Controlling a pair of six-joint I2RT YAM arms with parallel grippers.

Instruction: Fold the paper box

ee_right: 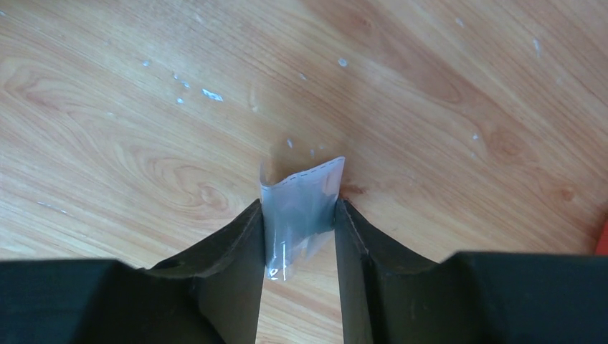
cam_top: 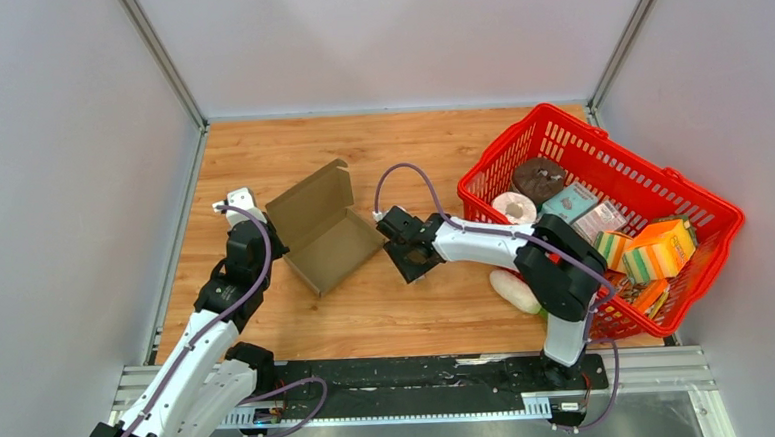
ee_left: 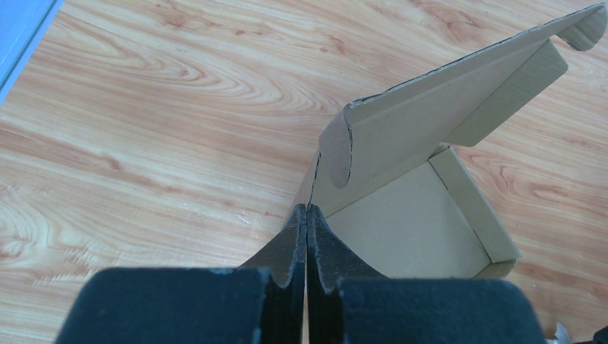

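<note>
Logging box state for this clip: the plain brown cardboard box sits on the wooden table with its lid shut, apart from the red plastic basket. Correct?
Not shut. The plain brown cardboard box has its lid standing up, leaving the inside open, as the left wrist view shows. It does sit on the wooden table, apart from the red plastic basket.

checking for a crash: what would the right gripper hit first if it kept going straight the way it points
Probably the wooden table, just beyond the small packet pinched in the right gripper; depth is unclear.
</note>
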